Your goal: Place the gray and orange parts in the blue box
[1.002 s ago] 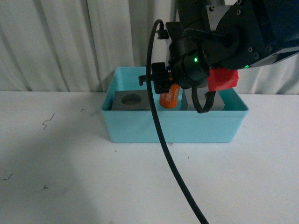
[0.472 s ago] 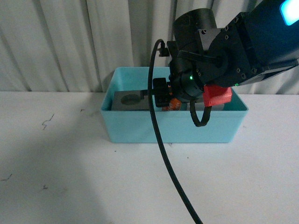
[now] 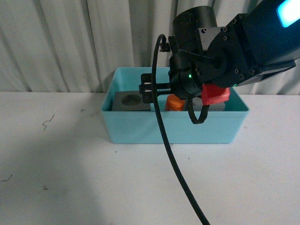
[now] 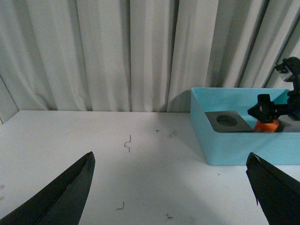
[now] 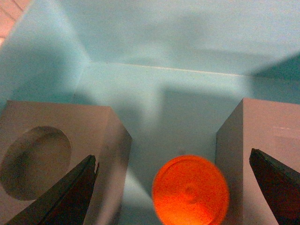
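Note:
The light blue box (image 3: 140,129) stands at the back of the white table. Inside it a gray cube with a round recess (image 3: 131,100) sits at its left; it also shows in the right wrist view (image 5: 42,159). The orange cylinder (image 5: 191,191) stands upright on the box floor between that cube and a second gray cube (image 5: 262,154). My right gripper (image 5: 173,187) hangs open just above the cylinder, its jaws wide apart and touching nothing. In the front view the right arm hides the second cube. My left gripper (image 4: 171,187) is open and empty over the table, left of the box (image 4: 234,145).
White curtains (image 3: 70,42) hang behind the table. A black cable (image 3: 173,164) runs from the right arm down across the box front to the near edge. The white tabletop (image 3: 70,178) has small dark marks.
My right gripper lowered the orange cylinder into the box and opened. The cylinder now stands free on the box floor; it was tilted in the jaws before.

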Motion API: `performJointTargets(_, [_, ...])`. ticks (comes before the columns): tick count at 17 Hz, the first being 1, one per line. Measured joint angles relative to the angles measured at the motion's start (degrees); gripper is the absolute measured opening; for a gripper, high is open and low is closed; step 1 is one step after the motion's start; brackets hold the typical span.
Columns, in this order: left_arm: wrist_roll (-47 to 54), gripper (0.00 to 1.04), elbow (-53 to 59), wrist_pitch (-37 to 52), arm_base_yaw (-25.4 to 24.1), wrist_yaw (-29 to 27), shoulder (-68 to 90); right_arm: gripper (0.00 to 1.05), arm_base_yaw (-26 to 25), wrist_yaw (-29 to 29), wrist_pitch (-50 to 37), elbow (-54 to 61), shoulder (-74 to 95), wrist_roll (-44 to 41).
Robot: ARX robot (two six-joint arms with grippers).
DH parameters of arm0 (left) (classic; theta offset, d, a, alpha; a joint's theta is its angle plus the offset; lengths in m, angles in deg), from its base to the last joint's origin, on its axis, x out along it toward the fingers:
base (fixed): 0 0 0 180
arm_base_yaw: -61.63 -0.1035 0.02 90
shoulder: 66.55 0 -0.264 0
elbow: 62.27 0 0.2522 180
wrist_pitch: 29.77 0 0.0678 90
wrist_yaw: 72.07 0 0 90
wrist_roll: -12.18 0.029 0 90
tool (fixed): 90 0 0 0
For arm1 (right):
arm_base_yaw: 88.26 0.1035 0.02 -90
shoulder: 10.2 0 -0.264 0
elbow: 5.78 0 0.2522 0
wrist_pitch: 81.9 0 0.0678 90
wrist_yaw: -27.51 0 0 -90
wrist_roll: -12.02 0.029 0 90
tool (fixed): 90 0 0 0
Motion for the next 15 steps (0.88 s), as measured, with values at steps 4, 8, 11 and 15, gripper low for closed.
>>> performJointTargets(4, [0.02,0.98,0.00,0.00,0.00,0.00,0.00,0.98,-1.64,2.01,-11.17,15.28,-20.26,-0.66])
performJointTargets(8, [0.00,0.98,0.00,-0.02,0.00,0.00,0.00,0.98,-9.42,2.54,-10.12,39.54,-47.04,-2.19])
performJointTargets(11, [0.00,0.98,0.00,-0.02,0.00,0.00,0.00,0.98,-11.52,0.11,4.17,58.51,-70.18,-0.61])
performJointTargets(15, [0.00,0.98,0.00,-0.02,0.00,0.00,0.00,0.98,-0.46,-8.63,25.81,68.61,-95.49,8.63])
